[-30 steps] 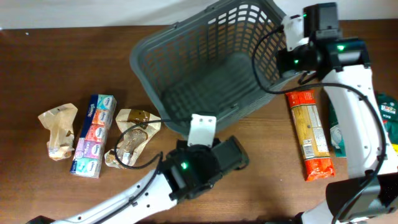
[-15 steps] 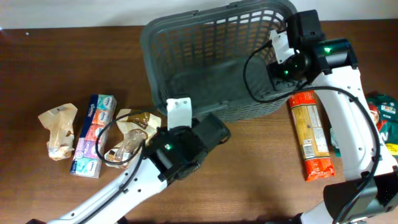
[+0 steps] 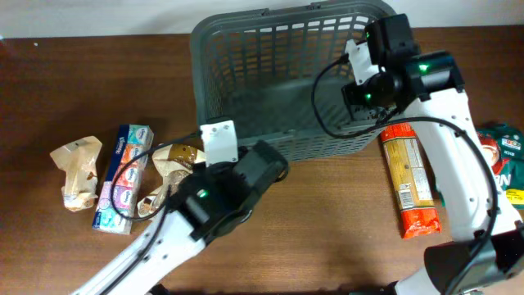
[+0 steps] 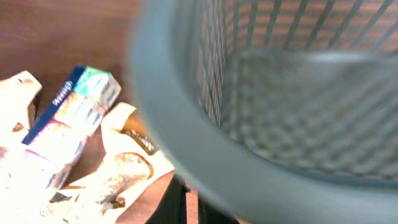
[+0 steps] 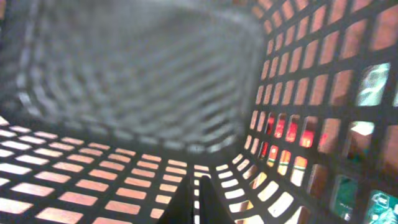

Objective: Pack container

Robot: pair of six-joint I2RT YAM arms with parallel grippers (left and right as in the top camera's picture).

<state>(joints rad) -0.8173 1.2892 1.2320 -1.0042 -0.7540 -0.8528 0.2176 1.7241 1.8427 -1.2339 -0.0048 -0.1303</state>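
Observation:
The container [image 3: 278, 18], a large dark grey lattice basket, stands at the back middle of the table, roughly square to its edge. My left gripper [image 3: 274, 166] is at the basket's front wall near the left corner. In the left wrist view the thick rim [image 4: 168, 124] covers the fingertips [image 4: 186, 200], and the fingers are nearly together. My right gripper [image 3: 358, 105] reaches inside at the right wall. In the right wrist view its fingers [image 5: 198, 200] are closed against the lattice [image 5: 124, 186].
An orange pasta packet [image 3: 409, 184] and a green packet [image 3: 508, 164] lie right of the basket. Left of it lie a clear snack bag [image 3: 172, 176], a colourful tissue pack [image 3: 123, 176] and a crumpled paper bag [image 3: 78, 172]. They also show in the left wrist view [image 4: 68, 118].
The basket has turned from a tilted, skewed pose to sit square. Both arms moved with it, the left up and left, the right leftward.

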